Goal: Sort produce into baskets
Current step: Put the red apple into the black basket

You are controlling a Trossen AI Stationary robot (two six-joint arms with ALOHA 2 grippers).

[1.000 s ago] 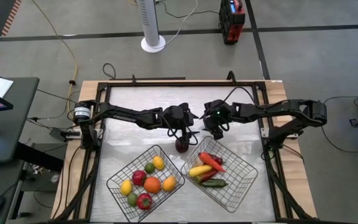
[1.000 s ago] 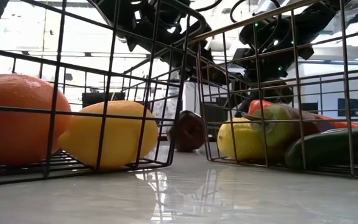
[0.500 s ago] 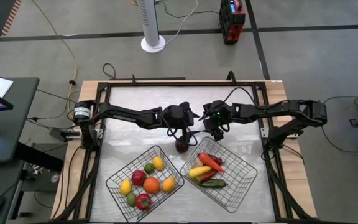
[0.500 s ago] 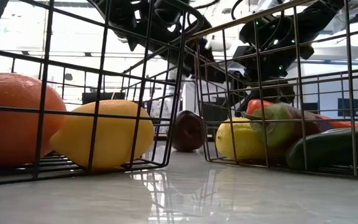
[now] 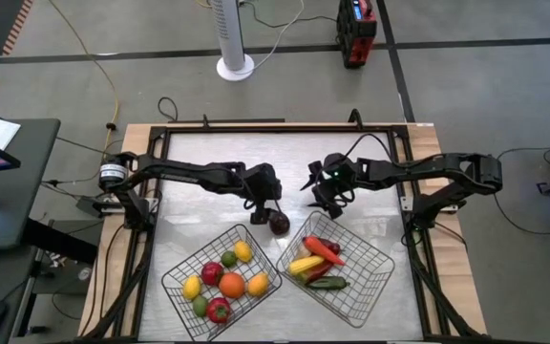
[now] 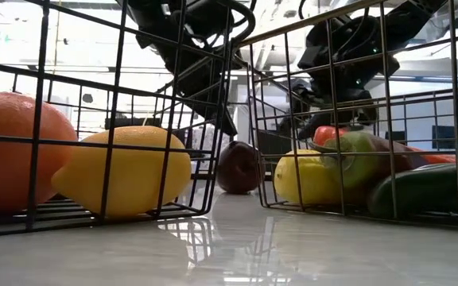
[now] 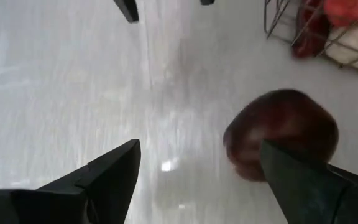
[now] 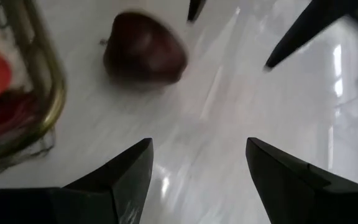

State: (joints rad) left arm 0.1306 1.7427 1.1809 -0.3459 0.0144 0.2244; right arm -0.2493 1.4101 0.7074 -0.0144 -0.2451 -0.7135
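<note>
A dark red apple (image 5: 280,224) rests on the white table between the far corners of two wire baskets. The left basket (image 5: 166,279) holds round pieces: an orange (image 5: 233,284), lemons, red and green fruit. The right basket (image 5: 390,256) holds long pieces, among them a cucumber (image 5: 327,281). My left gripper (image 5: 261,212) hangs open, slanting down, just left of the apple (image 7: 281,134) and above it. My right gripper (image 5: 323,204) hovers open to the apple's far right, with the apple (image 8: 143,53) ahead of its fingers.
Bare tabletop (image 5: 227,153) lies on the far side of both grippers. A black frame (image 5: 151,143) runs around the table's edges. The two baskets' near corners almost meet just this side of the apple, leaving a narrow gap.
My left gripper has drawn back toward the table's left edge and tipped its fingers further down; it now stands beside the apple, not over it. The apple has stayed put. The left basket has slid slightly toward the left. My right gripper has rolled a little in place.
</note>
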